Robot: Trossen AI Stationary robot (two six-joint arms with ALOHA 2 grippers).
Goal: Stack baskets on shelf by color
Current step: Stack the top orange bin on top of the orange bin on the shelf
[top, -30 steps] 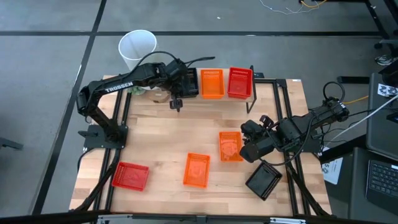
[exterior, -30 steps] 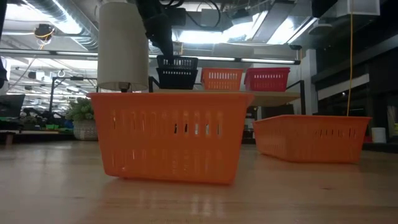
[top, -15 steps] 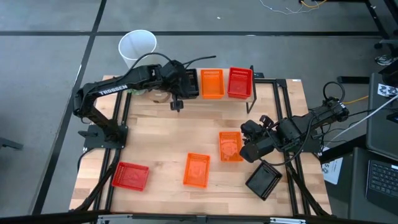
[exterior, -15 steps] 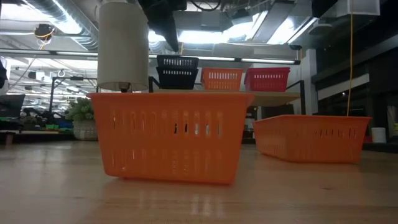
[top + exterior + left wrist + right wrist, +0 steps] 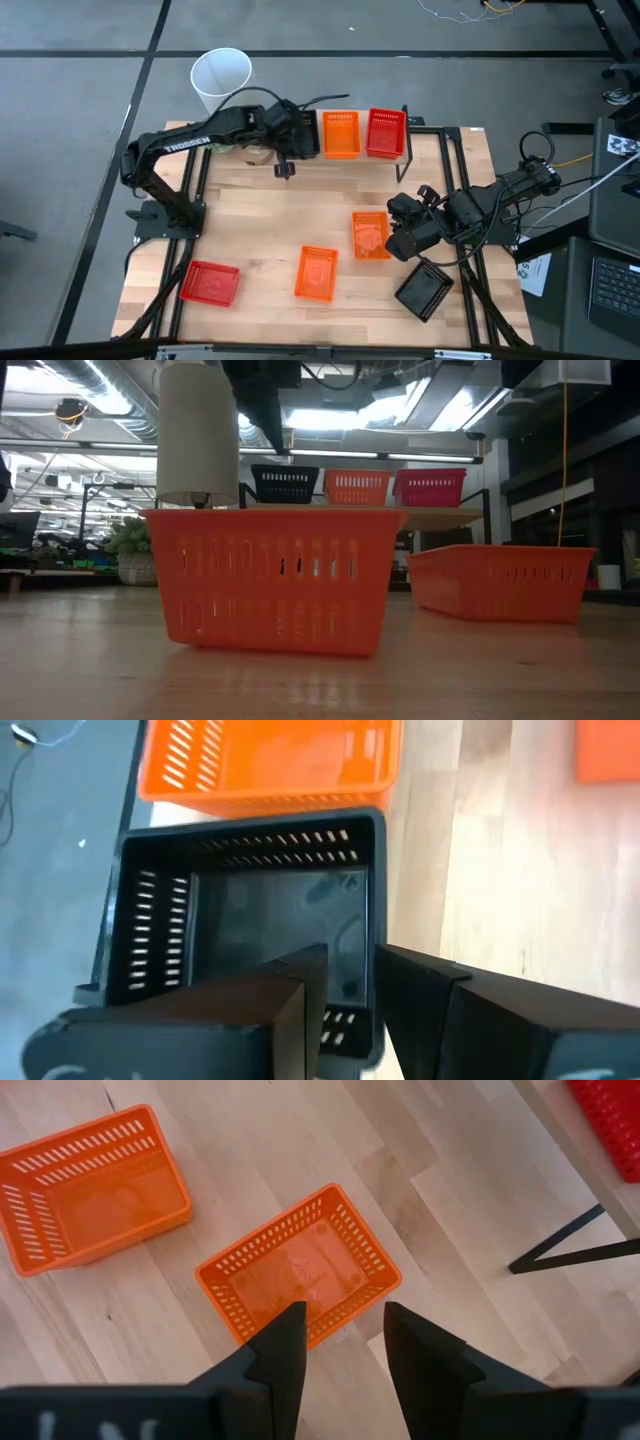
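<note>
My left tool hangs at the front edge of the shelf, its fingers spread and holding nothing. The black basket sits on the shelf just beyond and below them, at the shelf's left end, open side up. Its long axis runs front to back across the shelf, the same way as the orange basket touching it on the right and the red basket next along.

My right tool hovers over the table at the right, fingers apart and empty. An orange basket lies on the table just beside its tips, its long axis running toward the shelf. Another orange basket lies to its left, nearer the front. A black basket sits near the front right corner, turned slantwise. A red basket lies at the front left, long axis across the table.
</note>
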